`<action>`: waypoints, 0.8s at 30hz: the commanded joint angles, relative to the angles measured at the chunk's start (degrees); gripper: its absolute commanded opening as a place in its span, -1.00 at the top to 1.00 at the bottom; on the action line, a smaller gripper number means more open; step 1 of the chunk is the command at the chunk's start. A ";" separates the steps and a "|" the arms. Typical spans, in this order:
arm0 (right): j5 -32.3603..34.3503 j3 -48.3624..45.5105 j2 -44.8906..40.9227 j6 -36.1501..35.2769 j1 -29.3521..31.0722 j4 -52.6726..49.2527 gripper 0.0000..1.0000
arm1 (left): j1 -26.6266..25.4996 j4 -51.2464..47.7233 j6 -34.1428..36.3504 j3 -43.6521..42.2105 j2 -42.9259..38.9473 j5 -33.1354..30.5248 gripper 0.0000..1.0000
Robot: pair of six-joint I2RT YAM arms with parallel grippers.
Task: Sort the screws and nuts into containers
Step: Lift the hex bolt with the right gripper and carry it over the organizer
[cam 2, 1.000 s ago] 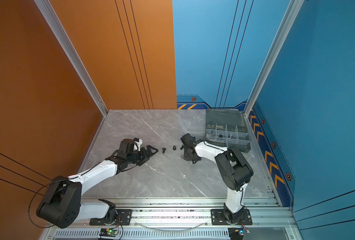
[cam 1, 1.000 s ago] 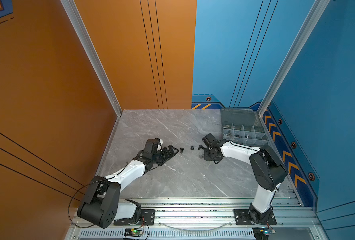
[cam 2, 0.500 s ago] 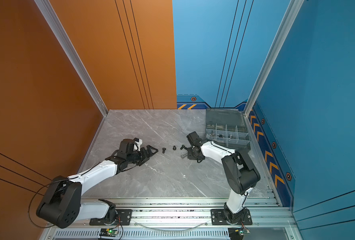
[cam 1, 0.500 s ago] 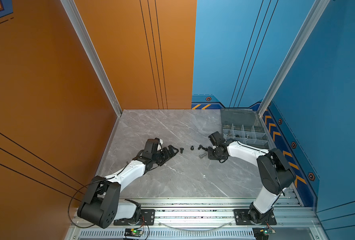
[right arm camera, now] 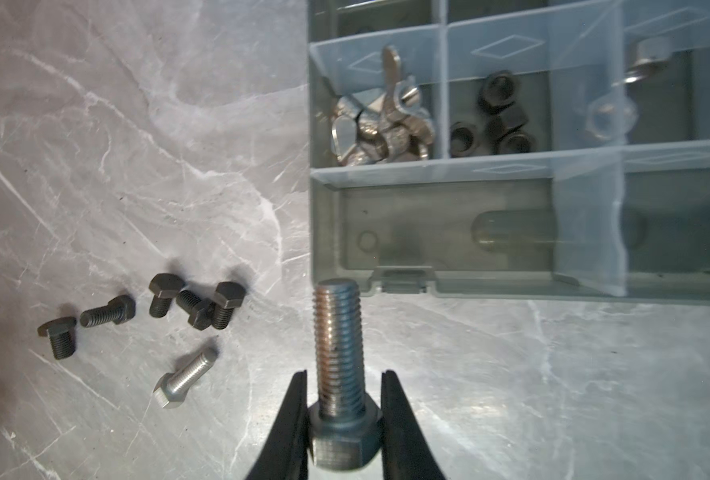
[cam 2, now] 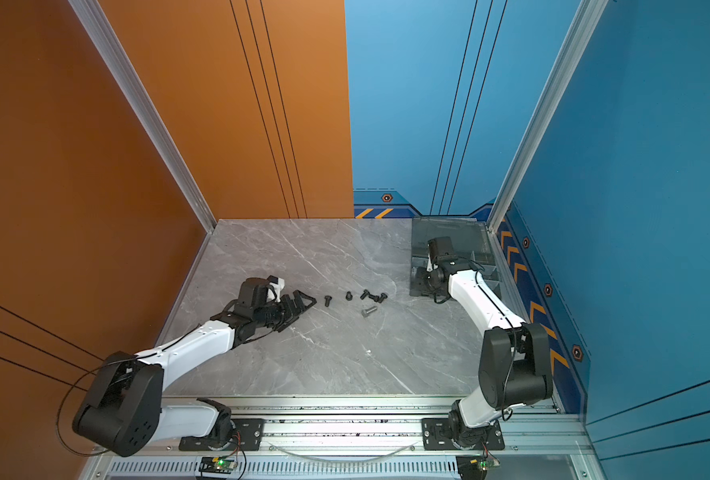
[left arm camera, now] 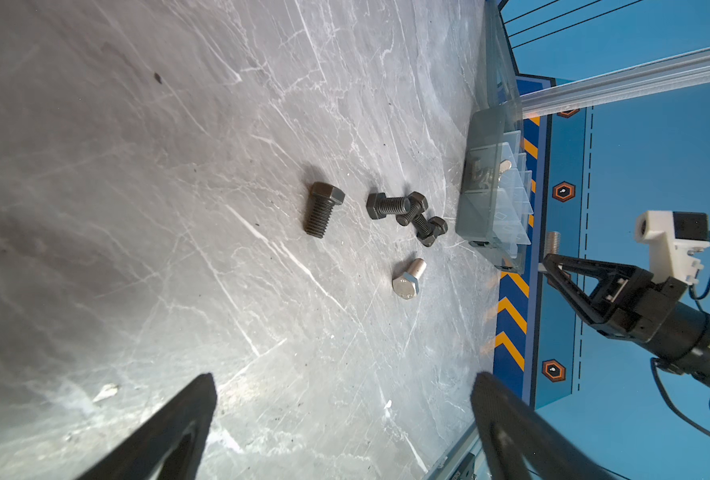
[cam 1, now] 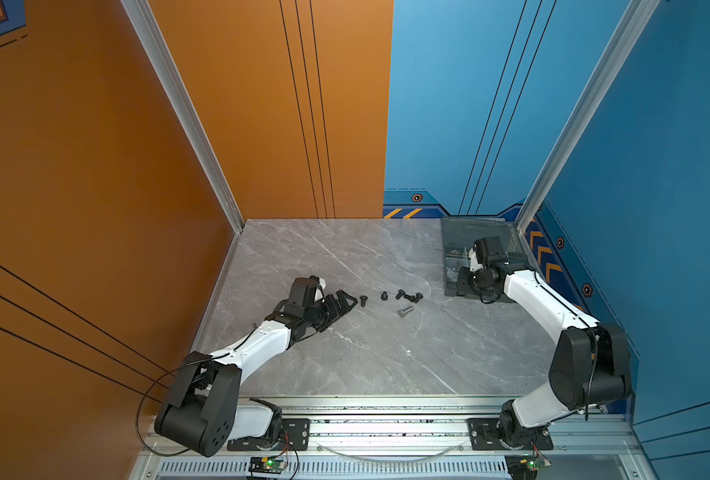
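Right wrist view: a silver screw [right arm camera: 338, 353] is being gripped by its hex head in the right hand [right arm camera: 343, 376], shank forward for a clean drop. It is being held at the near wall of the box [right arm camera: 511, 286], where a long compartment [right arm camera: 428, 224], seemingly bare, is judged its likely target, since wing nuts [right arm camera: 382, 124] and black nuts [right arm camera: 498, 120] are being kept in separate cells behind. Black screws [right arm camera: 166, 291] and a loose silver screw [right arm camera: 185, 380] are lying on the surface [right arm camera: 95, 124], and the left hand [left arm camera: 345, 380] is being held spread and empty near them.
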 commanded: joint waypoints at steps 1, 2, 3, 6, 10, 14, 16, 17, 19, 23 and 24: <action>-1.69 2.79 2.11 -2.21 -1.36 -2.72 1.00 | 0.19 -0.45 0.68 -0.58 -0.98 0.32 -0.95; -1.73 2.99 2.57 -2.29 -1.72 -2.64 1.00 | 0.17 -0.59 0.68 -0.57 -1.06 0.32 -0.95; -1.76 3.46 3.12 -2.21 -1.95 -2.63 1.00 | 0.17 -0.64 0.69 -0.61 -1.21 0.22 -0.95; -1.50 4.82 5.29 -1.86 -2.39 -2.63 1.00 | 0.11 -0.93 0.71 -0.61 -1.57 0.12 -0.95; -1.72 5.64 7.54 -0.41 -3.09 -1.41 1.00 | 0.10 -1.47 0.77 -0.70 -2.23 -0.22 -0.95; -1.85 6.84 9.74 0.23 -3.53 -0.79 1.00 | 0.13 -1.89 0.85 -0.61 -2.55 -0.40 -0.95; -1.89 7.40 10.83 0.58 -3.79 -0.49 1.00 | 0.13 -2.01 0.86 -0.61 -2.64 -0.49 -0.95; -2.06 7.61 11.26 0.81 -3.89 -0.29 1.00 | 0.08 -1.99 0.82 -0.61 -2.62 -0.52 -0.95; -2.30 8.50 12.40 1.23 -4.06 -0.09 1.00 | 0.07 -1.99 0.86 -0.61 -2.60 -0.48 -0.95; -2.62 9.90 14.30 1.75 -4.17 -0.08 1.00 | 0.07 -2.20 0.89 -0.70 -2.88 -0.56 -0.95; -2.64 10.24 14.64 1.95 -4.24 -0.08 1.00 | 0.15 -2.29 0.86 -0.70 -2.99 -0.65 -0.95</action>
